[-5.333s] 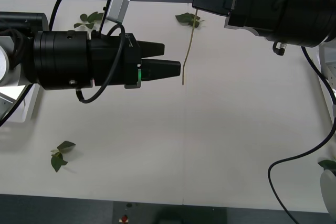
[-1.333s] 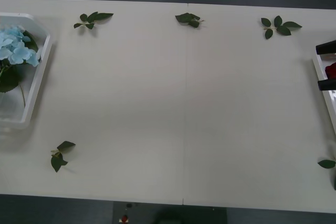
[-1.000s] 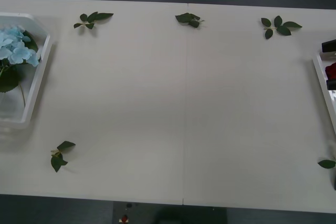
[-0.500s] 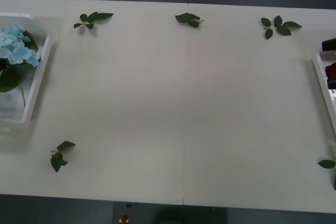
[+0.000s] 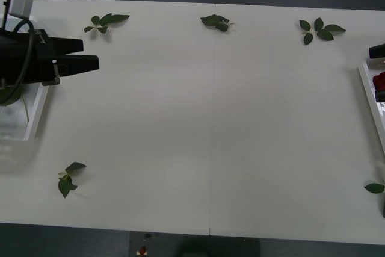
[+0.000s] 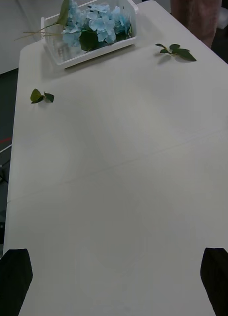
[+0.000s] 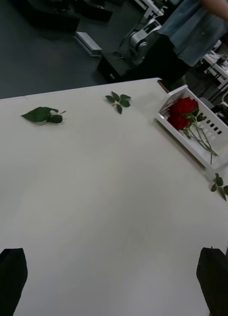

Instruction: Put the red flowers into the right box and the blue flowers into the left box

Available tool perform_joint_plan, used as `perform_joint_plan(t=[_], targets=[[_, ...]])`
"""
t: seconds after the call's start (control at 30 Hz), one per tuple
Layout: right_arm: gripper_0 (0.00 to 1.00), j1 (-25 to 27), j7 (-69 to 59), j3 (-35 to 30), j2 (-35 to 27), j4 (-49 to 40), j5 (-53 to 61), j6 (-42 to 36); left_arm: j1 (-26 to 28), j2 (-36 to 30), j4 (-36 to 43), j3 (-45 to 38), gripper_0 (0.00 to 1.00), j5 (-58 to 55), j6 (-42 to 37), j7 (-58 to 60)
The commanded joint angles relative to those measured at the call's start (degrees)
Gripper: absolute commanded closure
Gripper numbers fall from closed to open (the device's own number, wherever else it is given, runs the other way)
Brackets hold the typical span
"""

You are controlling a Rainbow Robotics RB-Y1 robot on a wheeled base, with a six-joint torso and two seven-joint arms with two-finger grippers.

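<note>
1. The sorting looks done, or very nearly. No flower lies loose on the table (image 5: 210,136); what is left there is green leaf sprigs.
2. The left pincer (image 5: 81,63) hangs over the left box (image 5: 33,121), tips pointing out across the table. Its two fingers stand wide apart and hold nothing.
3. The right pincer (image 5: 379,73) sits at the right box (image 5: 368,97), with a red bloom seen between its two dark tips. Its fingers are spread wide, so I judge the bloom is lying free.
4. The blue flowers (image 6: 96,22) lie in the left box, far across the table from the right pincer. They make one fluffy heap; I cannot count the stems.
5. The red flowers (image 7: 180,111) lie in the right box, far from the left pincer. I see two blooms for sure; more may hide.
6. Leaf sprigs on the table: five.
7. Next, I think both arms just need to lift away empty.
</note>
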State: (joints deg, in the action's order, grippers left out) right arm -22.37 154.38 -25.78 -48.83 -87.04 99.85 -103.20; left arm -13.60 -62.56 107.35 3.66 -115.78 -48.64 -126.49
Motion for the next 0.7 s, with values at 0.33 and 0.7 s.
perform_joint_plan(t=[0.33, 0.7], targets=[[0.00, -1.0, 0.6, -1.4, -1.2, -0.6, 0.6, 0.0, -6.8, 4.0, 4.3, 5.1, 0.00, 2.8, -1.3, -0.7], [0.00, -1.0, 0.6, -1.4, -1.2, -0.6, 0.6, 0.0, -6.7, 4.4, 9.5, 9.4, 0.00, 0.7, -2.1, -1.5]])
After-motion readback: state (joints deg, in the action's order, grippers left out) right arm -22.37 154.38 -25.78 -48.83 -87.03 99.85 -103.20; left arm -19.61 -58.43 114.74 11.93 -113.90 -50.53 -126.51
